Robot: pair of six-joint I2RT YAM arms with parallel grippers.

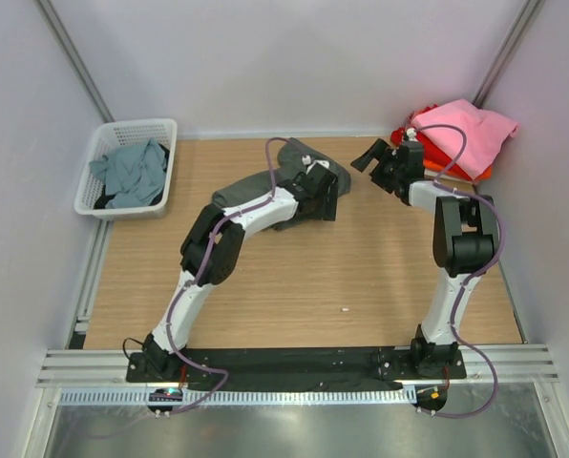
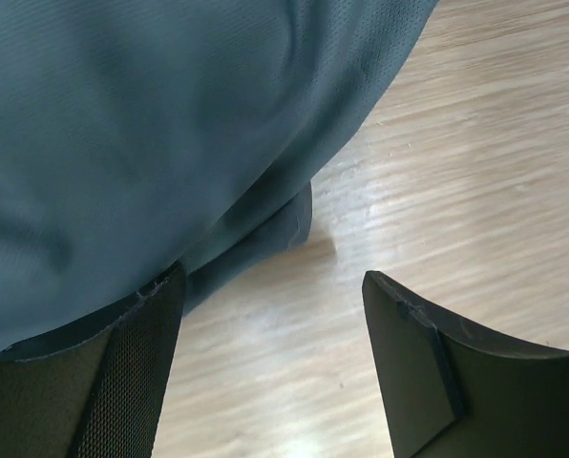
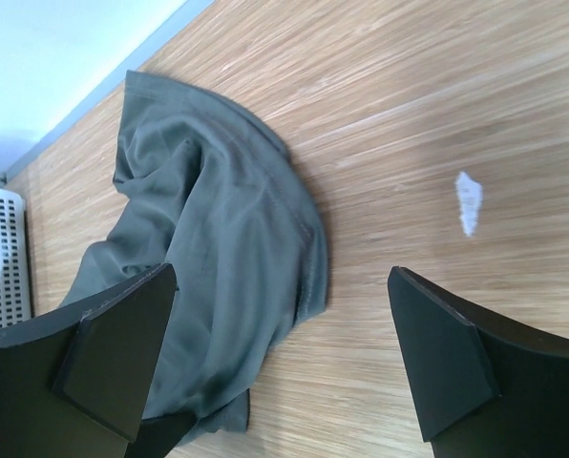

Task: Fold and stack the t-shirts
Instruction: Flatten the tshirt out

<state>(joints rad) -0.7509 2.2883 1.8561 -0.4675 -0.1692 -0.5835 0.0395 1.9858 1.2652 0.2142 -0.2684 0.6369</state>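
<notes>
The table (image 1: 294, 286) is pale wood with a fine straight grain, matt and slightly streaked. Plain light walls (image 1: 265, 57) close it in, and a ribbed metal rail runs along the near edge. A small white scrap (image 3: 468, 202) lies on the bare boards.

The dark grey t-shirt (image 1: 242, 188) sits crumpled towards the back middle of the table, soft and smooth, bunched in loose rounded folds with a curved hem. The left gripper (image 2: 273, 286) is low over it, its black fingers (image 2: 132, 372) spread. One textured pad touches the cloth's edge, and bare wood shows between the two.

The right gripper (image 3: 280, 277) hangs above the table beside the shirt, fingers wide apart and pinching nothing.

A pink t-shirt (image 1: 466, 134) tops a red and orange pile in the back right corner. At back left, a white plastic lattice basket (image 1: 94, 191) holds a rumpled teal-grey t-shirt (image 1: 132, 172).
</notes>
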